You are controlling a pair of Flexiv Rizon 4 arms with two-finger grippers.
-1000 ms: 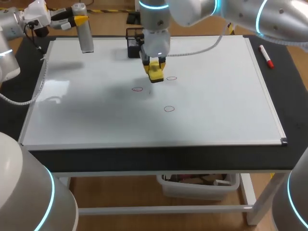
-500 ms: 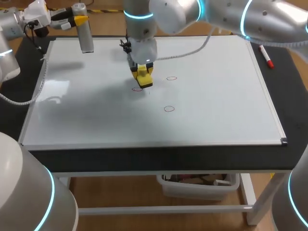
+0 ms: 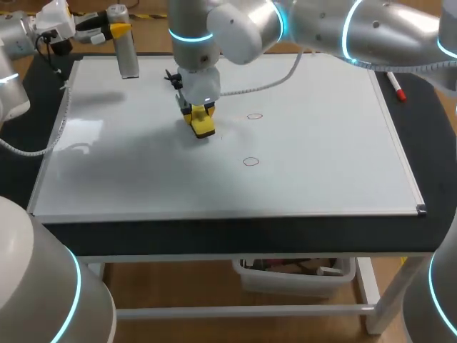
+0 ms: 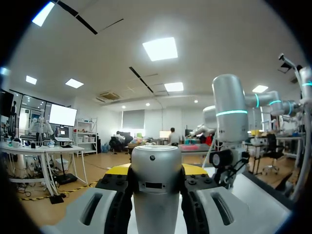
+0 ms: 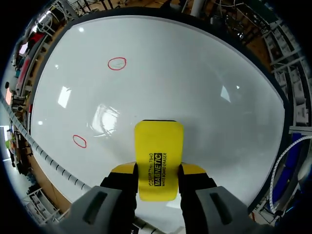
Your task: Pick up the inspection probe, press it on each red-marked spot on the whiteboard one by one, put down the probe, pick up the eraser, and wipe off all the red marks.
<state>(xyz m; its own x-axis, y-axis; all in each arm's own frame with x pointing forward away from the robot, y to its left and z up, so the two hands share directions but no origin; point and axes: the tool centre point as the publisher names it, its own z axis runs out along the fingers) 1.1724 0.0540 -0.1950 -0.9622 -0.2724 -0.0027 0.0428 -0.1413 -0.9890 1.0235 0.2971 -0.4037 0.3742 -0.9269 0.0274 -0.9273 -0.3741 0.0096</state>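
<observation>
Two red marks (image 3: 250,161) show on the whiteboard (image 3: 321,157) near the eraser (image 3: 203,124).

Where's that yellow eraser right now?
In the head view the eraser is just above the whiteboard, left of centre, clamped in the right gripper, left of the two red marks.

Whiteboard (image 3: 321,157) on the bench (image 3: 428,143): the right tool (image 3: 202,123) holds the eraser (image 3: 203,126) left of centre, with one mark (image 3: 255,116) to its right and another mark (image 3: 250,161) nearer the front. The left tool (image 3: 107,30) holds the probe (image 3: 126,50) over the far left corner. A marker (image 3: 395,83) lies on the bench just off the board's right edge.
</observation>
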